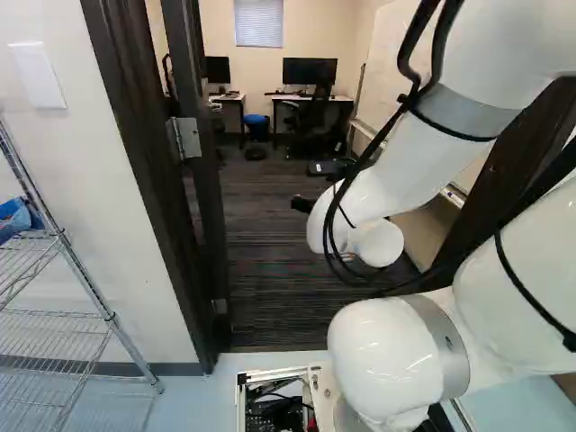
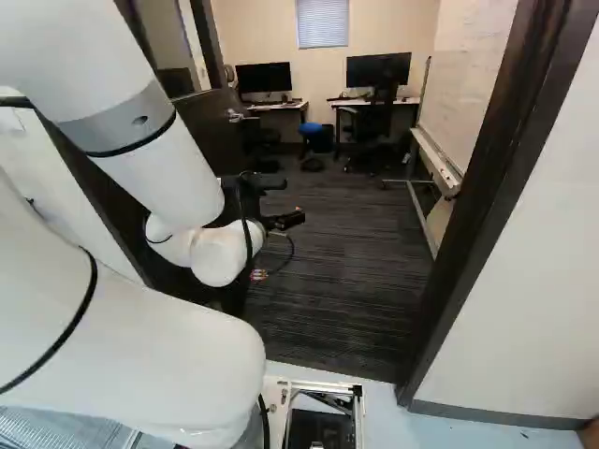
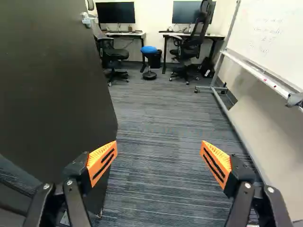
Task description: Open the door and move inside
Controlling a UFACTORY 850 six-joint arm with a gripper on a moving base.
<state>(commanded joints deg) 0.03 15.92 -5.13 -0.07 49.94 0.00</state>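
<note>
Beside the wide-spread gripper (image 2: 293, 200) stands the open door (image 3: 52, 85), opposite a whiteboard (image 3: 270, 38), partly hidden by the arm's (image 2: 154, 168) bulk in the right base view.

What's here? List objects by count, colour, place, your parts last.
Frame: 1, dark, around doorway
Door: 1, dark, open beyond frame
Handle: 1, silver, on door
Desks: 2, white-topped, far wall
Monitors: 2, black, on desks
Chairs: 2, black, at desks
Stool: 1, blue-seated, between desks
Bin: 1, black, by stool
Blind: 1, white, far wall
Whiteboard: 1, white, beyond frame
Rack: 1, silver, left base view, left
Object: 1, blue, on rack
Panel: 1, white, above rack
Base: 1, silver-framed, base views' foot
Arm: 1, white, above base
Hand: 1, black-orange, arm's end
</note>
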